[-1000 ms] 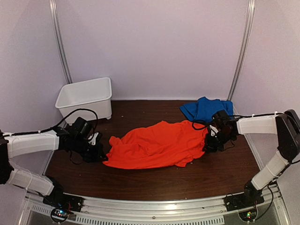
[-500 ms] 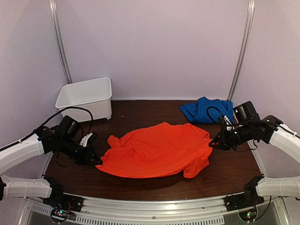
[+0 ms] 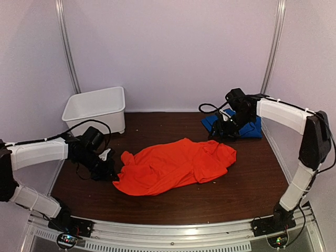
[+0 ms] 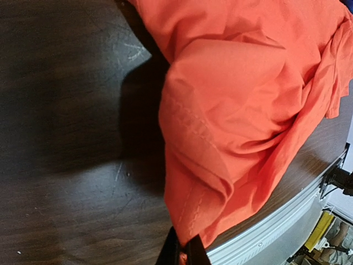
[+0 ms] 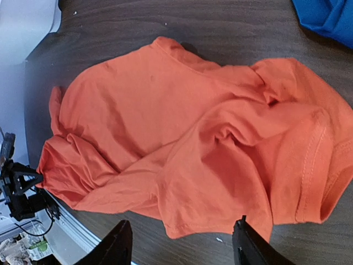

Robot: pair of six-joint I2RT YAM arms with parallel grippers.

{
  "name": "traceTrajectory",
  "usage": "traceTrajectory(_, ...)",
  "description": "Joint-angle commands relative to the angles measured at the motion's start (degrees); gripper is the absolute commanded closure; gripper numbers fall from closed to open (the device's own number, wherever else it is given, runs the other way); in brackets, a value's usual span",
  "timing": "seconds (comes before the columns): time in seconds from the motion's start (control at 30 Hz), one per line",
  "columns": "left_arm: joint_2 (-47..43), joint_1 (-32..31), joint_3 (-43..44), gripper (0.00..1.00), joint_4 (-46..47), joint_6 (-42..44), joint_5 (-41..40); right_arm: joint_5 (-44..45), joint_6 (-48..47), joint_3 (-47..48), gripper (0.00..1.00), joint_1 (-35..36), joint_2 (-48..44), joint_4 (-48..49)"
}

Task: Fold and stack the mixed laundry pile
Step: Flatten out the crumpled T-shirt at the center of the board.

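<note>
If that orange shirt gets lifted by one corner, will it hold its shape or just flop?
Probably floppy: the orange T-shirt lies in soft wrinkles, folded over itself. Likely light: the thin cloth bunches where the left end effector pinches its hem. Pushed, it would probably crumple on the table rather than slide whole.

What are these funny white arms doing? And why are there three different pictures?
It's a robot with two arms bolted to a brown table. One camera looks down from above; the other two sit on the wrists. On the table lie an orange-red T-shirt, a blue garment and a white bin. The left arm has its jaws shut on the shirt's edge. The right arm hovers near the blue garment, jaws open, holding nothing.
</note>
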Motion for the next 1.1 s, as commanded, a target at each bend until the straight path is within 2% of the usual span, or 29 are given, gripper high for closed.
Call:
traceTrajectory(0.0,-0.5,0.7,0.0,1.00,5.0,-2.1,-1.0,-0.5,-0.6,-12.3,0.43,-0.6,-14.8,-0.7)
traceTrajectory(0.13,-0.4,0.8,-1.0,1.00,5.7,-2.0,-0.3,0.5,0.8,-27.5,0.49,-2.1,-22.1,3.2)
traceTrajectory(0.23,-0.5,0.8,-1.4,1.00,6.7,-1.9,0.6,1.1,0.5,-33.3,0.50,-3.9,-22.8,6.9)
traceTrajectory(0.53,0.4,0.9,-1.7,1.00,6.9,-1.4,1.3,0.7,-2.3,-32.8,0.50,-5.1,-12.6,13.4)
traceTrajectory(0.7,1.1,0.9,-2.4,1.00,7.6,-1.5,1.0,-2.3,-1.6,-32.0,0.56,-5.2,-8.4,16.7)
traceTrajectory(0.83,1.8,1.1,-4.3,1.00,9.2,-1.7,1.6,-3.5,-1.4,-32.0,0.66,-5.2,-7.4,17.3)
traceTrajectory(1.0,2.6,1.6,-6.4,1.00,11.2,-1.9,2.5,-2.4,-2.2,-32.4,0.83,-5.2,-6.5,16.8)
traceTrajectory(1.07,2.7,1.6,-7.1,1.00,11.4,-1.8,2.7,-1.9,-2.7,-32.4,0.93,-5.1,-6.2,16.5)
